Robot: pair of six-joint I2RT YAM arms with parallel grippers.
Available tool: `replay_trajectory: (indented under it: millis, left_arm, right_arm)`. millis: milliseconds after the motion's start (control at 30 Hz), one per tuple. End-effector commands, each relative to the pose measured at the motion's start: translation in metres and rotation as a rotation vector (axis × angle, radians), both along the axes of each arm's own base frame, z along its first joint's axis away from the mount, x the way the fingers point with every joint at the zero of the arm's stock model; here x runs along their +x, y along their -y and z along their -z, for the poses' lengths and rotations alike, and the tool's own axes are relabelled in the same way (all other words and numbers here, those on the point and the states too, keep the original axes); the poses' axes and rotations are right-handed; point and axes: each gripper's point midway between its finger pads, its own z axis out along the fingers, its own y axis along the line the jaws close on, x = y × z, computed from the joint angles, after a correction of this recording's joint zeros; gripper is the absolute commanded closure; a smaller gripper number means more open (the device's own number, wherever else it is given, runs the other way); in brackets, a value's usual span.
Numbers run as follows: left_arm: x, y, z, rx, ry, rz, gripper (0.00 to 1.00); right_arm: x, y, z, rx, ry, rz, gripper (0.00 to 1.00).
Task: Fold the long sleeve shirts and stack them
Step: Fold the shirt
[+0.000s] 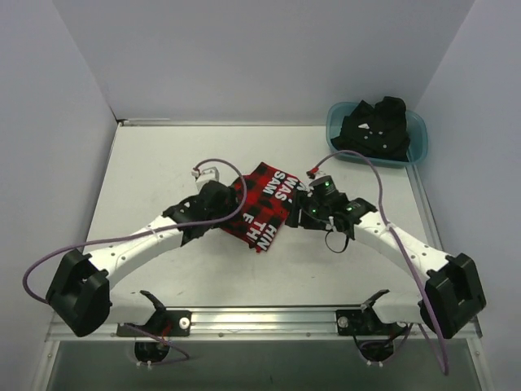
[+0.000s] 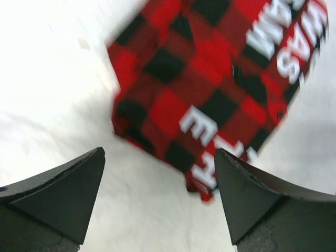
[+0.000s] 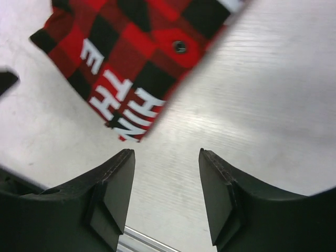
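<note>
Bright even light, soft shadows, table (image 2: 47,68) blown out white in left wrist view, checked shirt (image 2: 199,89) blurred there, right wrist sharper.

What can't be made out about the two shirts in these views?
Flannel shirt, top view: both side edges hidden under the left gripper and right gripper.
Its white lettering: cut off by the frame in both wrist views, blurred in the left one.
Black shirt in the teal tub, top view: too dark and small to read its folds.
</note>
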Motion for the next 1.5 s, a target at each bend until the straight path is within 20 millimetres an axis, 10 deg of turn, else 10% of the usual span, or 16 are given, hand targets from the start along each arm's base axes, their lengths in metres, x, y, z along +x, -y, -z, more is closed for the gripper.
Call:
replay_trajectory:
  millis: [0, 200, 700, 967, 1167, 1300, 1433, 1467]
  left_arm:
    - [-0.053, 0.023, 0.036, -0.199, -0.111, -0.097, 0.06]
    - [-0.075, 0.067, 0.059, -0.379, -0.133, -0.108, 0.06]
    - [-0.061, 0.107, 0.089, -0.433, -0.134, -0.148, 0.27]
    - [-0.075, 0.079, 0.106, -0.338, -0.204, -0.103, 0.93]
    - [-0.085, 0.002, 0.134, -0.181, -0.376, -0.003, 0.98]
    - [-0.082, -0.073, 0.137, -0.043, -0.437, -0.077, 0.85]
    - [-0.06, -0.113, 0.108, 0.066, -0.367, -0.176, 0.08]
    - [-0.051, -0.113, 0.097, 0.063, -0.333, -0.191, 0.03]
  right_arm:
    - [-0.013, 0.049, 0.008, -0.089, -0.014, 0.053, 0.47]
    - [-0.023, 0.075, 0.014, -0.056, -0.023, 0.114, 0.46]
    - [-0.033, 0.088, 0.025, -0.041, -0.05, 0.125, 0.46]
    - [-0.032, 0.087, 0.028, -0.042, -0.068, 0.127, 0.46]
    - [-0.032, 0.085, 0.025, -0.031, -0.069, 0.121, 0.46]
    - [-0.029, 0.085, 0.032, -0.046, -0.083, 0.124, 0.47]
    - [-0.016, 0.078, 0.03, -0.019, -0.092, 0.136, 0.47]
    - [-0.01, 0.074, 0.027, 0.002, -0.083, 0.134, 0.46]
